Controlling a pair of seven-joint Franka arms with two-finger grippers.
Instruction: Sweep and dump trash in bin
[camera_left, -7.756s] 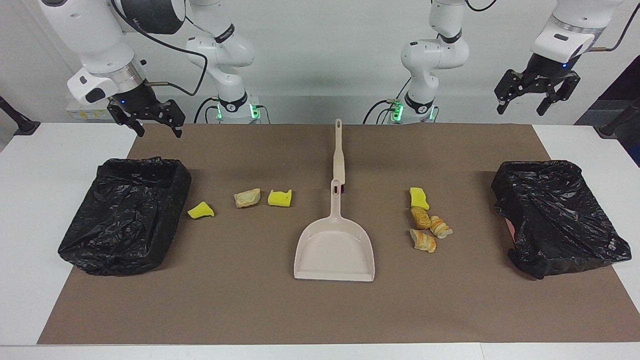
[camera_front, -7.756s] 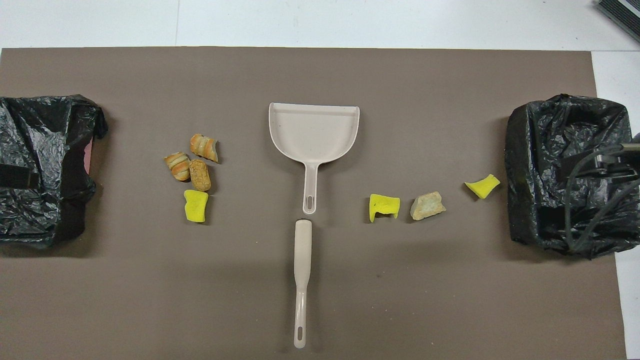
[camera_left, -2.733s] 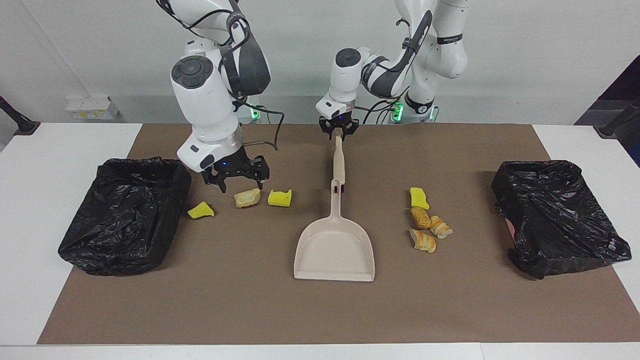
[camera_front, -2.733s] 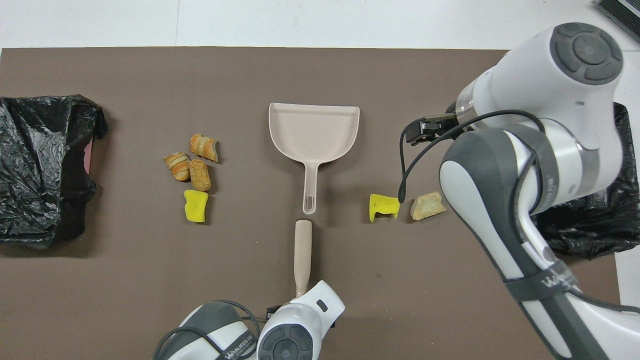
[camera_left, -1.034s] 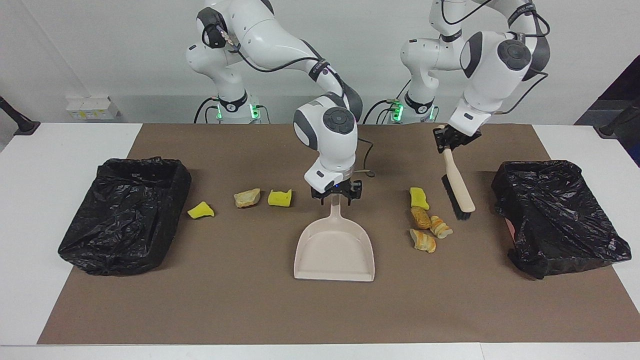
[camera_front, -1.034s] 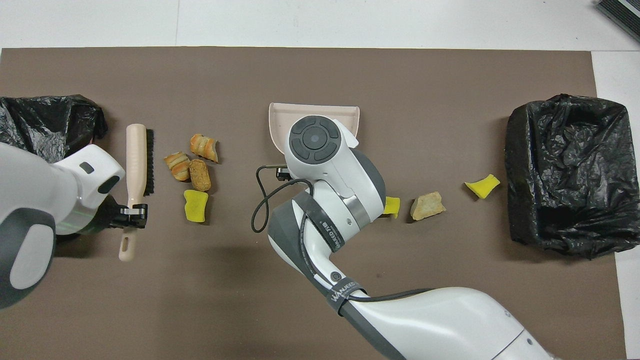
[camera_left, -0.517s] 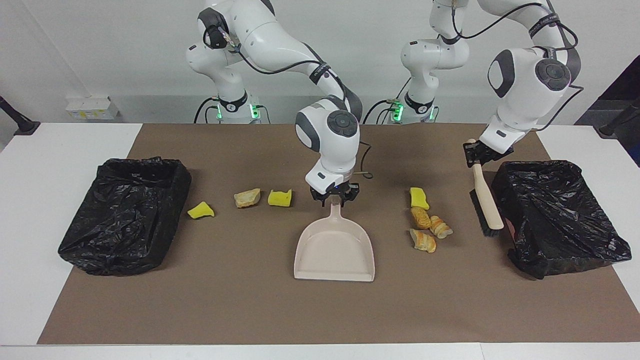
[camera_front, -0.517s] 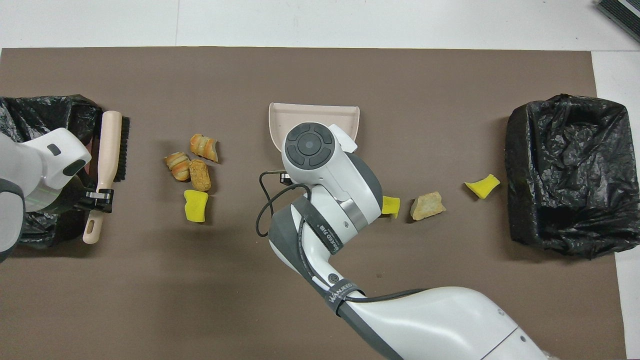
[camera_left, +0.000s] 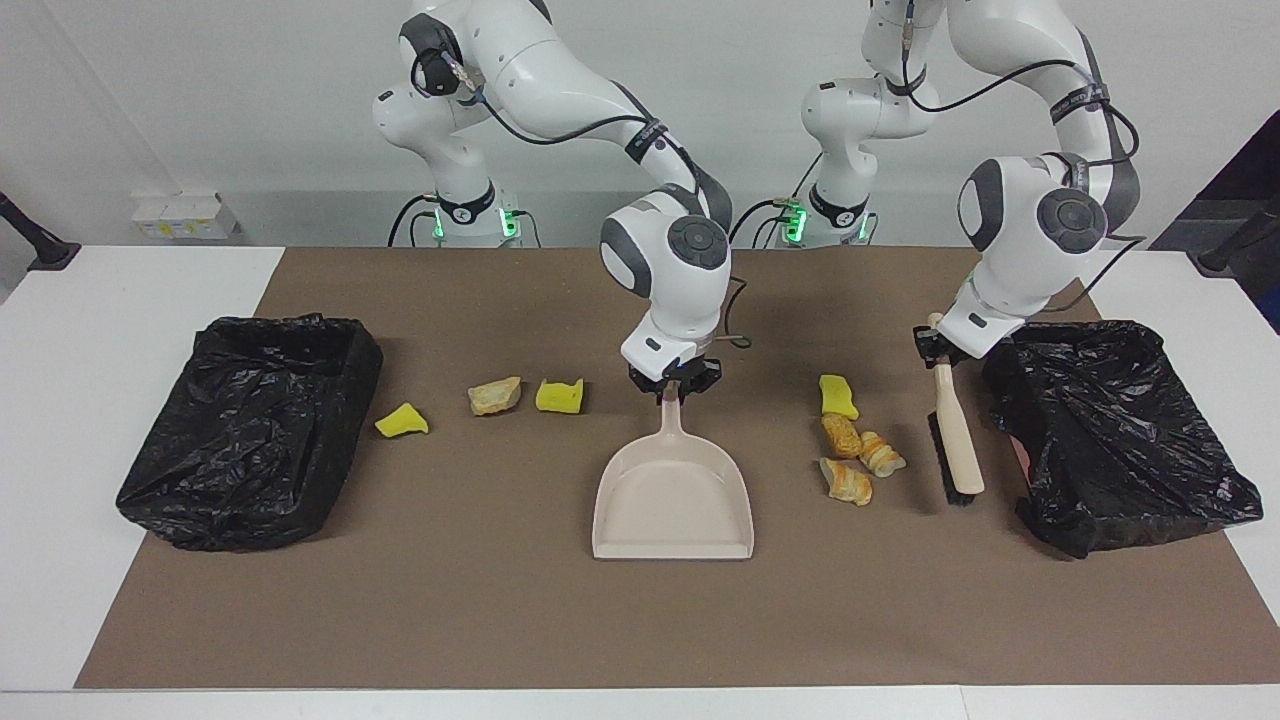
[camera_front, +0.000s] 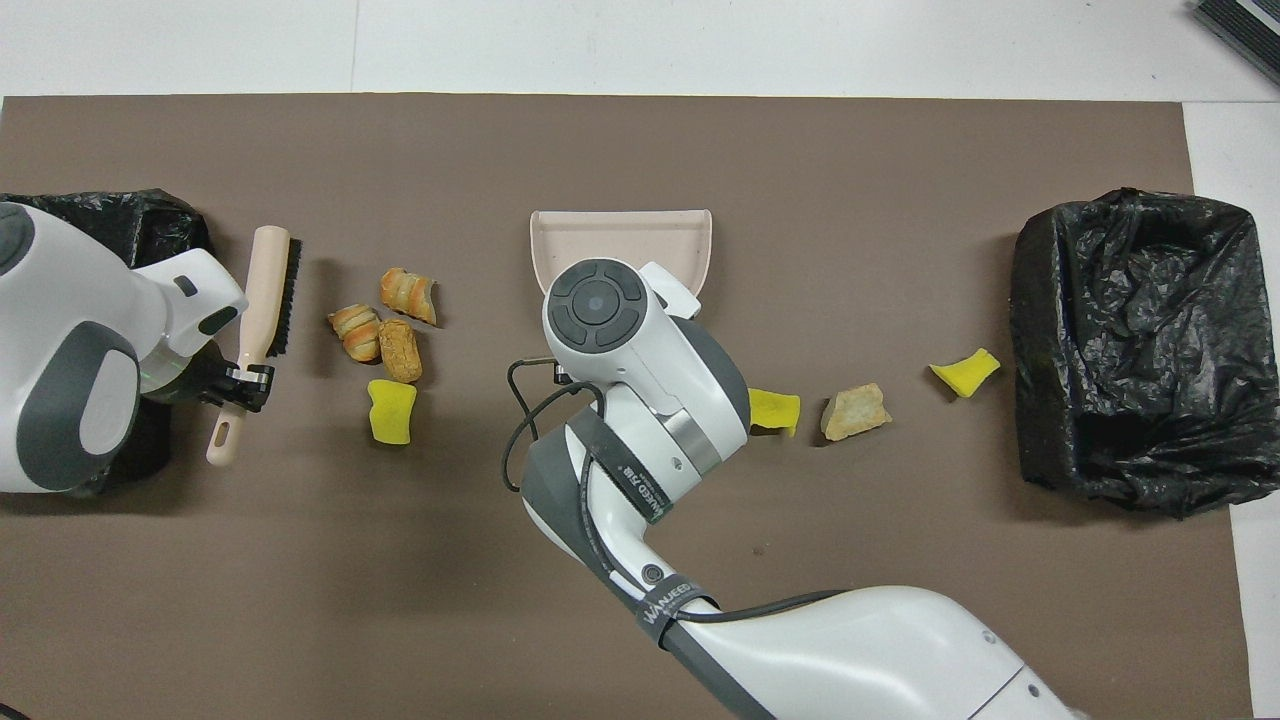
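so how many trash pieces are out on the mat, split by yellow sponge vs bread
yellow sponge chunks: 3
bread lumps: 4
total: 7

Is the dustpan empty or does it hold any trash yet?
Empty. The dustpan shows a bare tray in the facing view, and the trash pieces lie on the mat beside it.
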